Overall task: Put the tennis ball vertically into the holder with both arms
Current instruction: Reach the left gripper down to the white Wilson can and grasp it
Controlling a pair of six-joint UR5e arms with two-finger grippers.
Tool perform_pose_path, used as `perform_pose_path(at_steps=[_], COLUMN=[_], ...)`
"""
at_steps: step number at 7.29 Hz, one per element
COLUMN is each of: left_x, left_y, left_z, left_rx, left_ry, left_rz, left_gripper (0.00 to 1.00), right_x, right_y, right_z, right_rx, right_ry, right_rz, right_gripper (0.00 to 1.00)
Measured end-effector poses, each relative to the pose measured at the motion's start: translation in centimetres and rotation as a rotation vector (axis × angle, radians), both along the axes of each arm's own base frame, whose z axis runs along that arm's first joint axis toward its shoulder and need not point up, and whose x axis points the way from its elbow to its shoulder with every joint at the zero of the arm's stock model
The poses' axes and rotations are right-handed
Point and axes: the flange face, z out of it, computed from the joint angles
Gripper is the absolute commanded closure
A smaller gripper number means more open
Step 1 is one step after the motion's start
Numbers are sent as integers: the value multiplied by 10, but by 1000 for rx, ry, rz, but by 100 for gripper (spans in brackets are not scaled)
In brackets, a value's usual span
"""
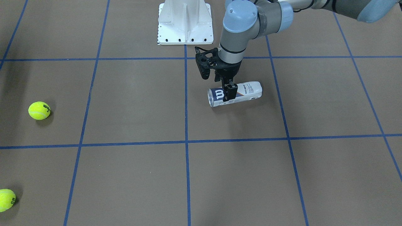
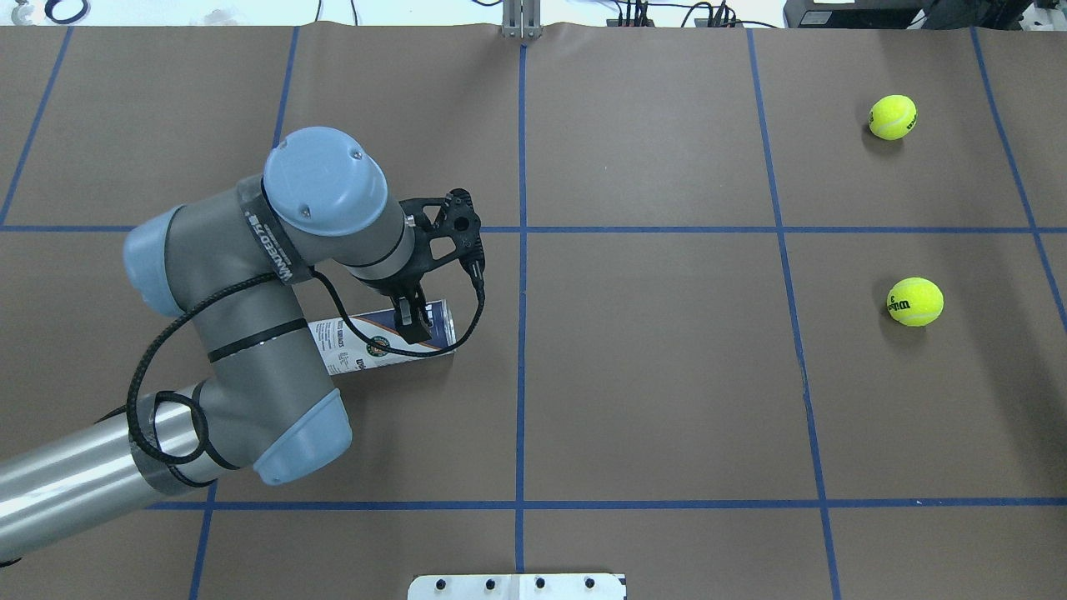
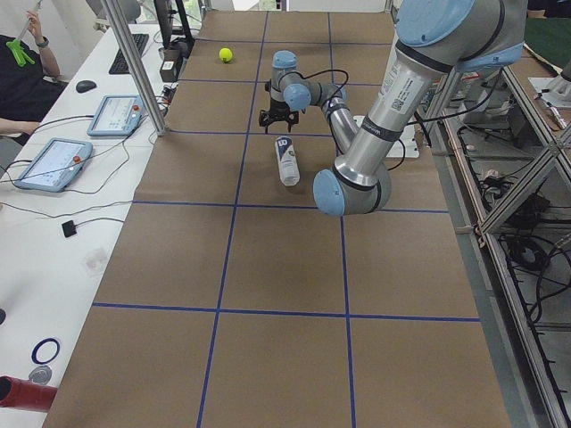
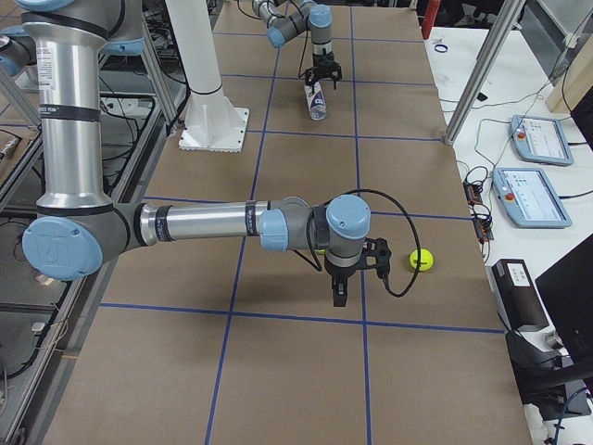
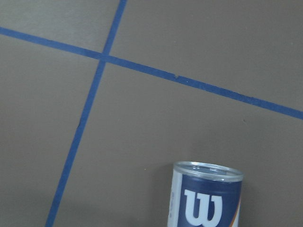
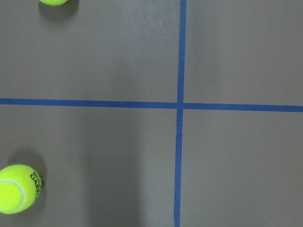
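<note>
Lying sideways, clear holder (image 1: 248,90), navy-and-white W label (image 1: 220,93), left hand (image 1: 229,94) above it, grip empty, right hand (image 4: 339,295) likewise empty.

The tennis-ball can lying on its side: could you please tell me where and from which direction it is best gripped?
Grip the holder across its round body, near the open end, coming straight down from above. It lies flat, so only its curved sides offer opposing faces; the left gripper hovers above it.
</note>
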Motion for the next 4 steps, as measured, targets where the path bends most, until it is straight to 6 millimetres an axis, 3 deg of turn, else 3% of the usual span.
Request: perform_pose_path(at_steps=[4], left_x=[32], left_y=[8], left_z=[5], left_rx=[28], left_ry=[-40], left_rz=[2], left_gripper=[1], right_x=[0], right_y=[2], right_z=[2], right_rx=[-4], right_ry=[0], right_rz=[0], right_gripper=[1])
